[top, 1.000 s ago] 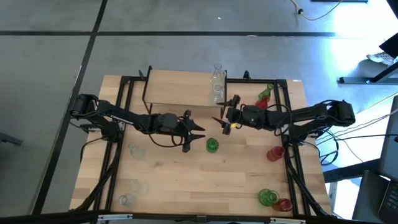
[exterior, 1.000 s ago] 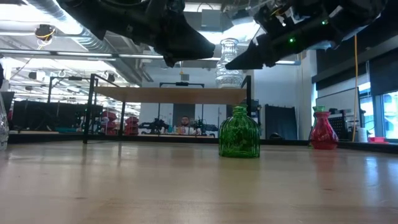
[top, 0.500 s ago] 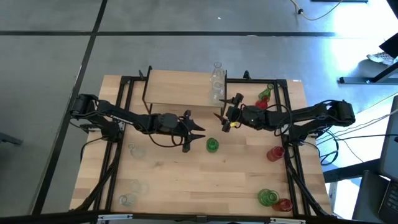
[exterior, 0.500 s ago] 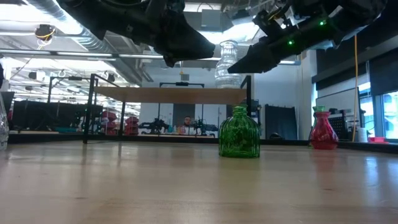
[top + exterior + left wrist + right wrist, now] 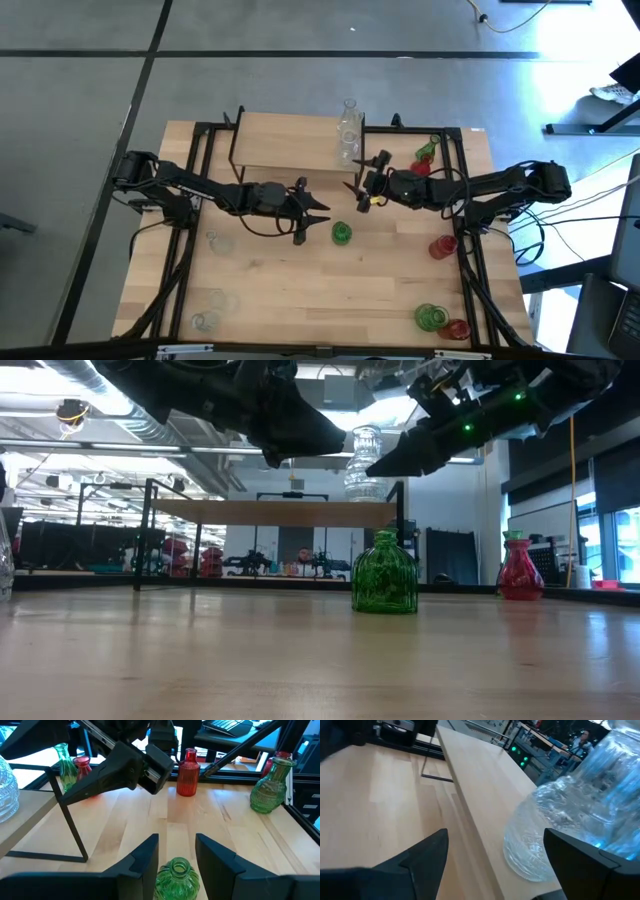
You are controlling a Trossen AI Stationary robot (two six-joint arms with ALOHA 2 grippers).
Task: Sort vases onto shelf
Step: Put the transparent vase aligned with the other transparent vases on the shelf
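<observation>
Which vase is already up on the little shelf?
The clear vase, standing at the shelf corner nearest the right gripper. All the other vases, green, red and clear, stand on the big table.

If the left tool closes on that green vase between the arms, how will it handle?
The green vase looks like ribbed glass: probably rigid, breakable and somewhat slick. Its squat, broad body suggests it stands steady, but on its side it would likely roll. The left tool is open above its neck.

Ribbed green vase [image 5: 385, 572], ribbed red vase [image 5: 188, 772], clear cut-pattern vase [image 5: 570, 815], pale wood shelf [image 5: 290, 140].
</observation>
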